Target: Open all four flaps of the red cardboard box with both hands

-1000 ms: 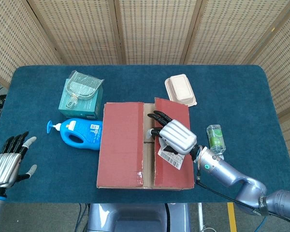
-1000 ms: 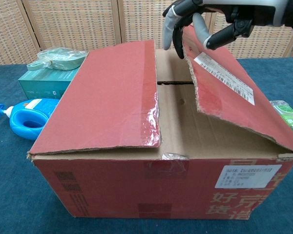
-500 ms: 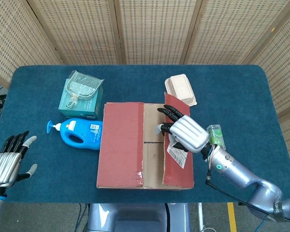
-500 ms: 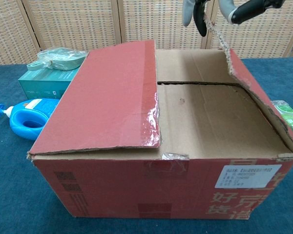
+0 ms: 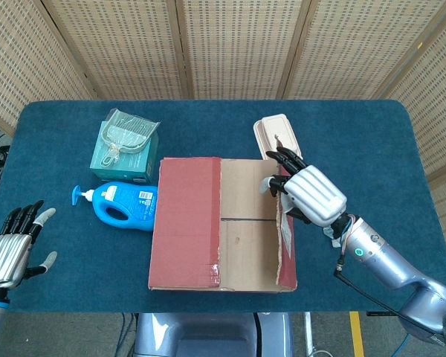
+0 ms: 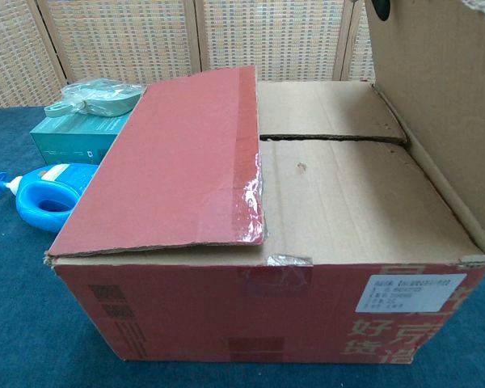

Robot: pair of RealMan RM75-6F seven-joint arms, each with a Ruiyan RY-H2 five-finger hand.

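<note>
Right flap (image 5: 285,232) of red cardboard box (image 5: 186,223), now swung upright from half-raised, gripped by right hand (image 5: 306,195); left hand (image 5: 9,247) open, idle; three flaps remaining.

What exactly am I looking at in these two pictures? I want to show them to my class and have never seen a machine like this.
It is a robot with two arms ending in metal hands. One picture looks down from its head, the other looks forward from its chest. On the blue table stands a red cardboard box. The right hand is at the box's right flap, which stands upright; the left flap is closed, with two plain inner flaps beside it. The left hand is open at the table's edge, holding nothing. Around the box lie a blue bottle, a teal packet, a beige container and a small green bottle.
</note>
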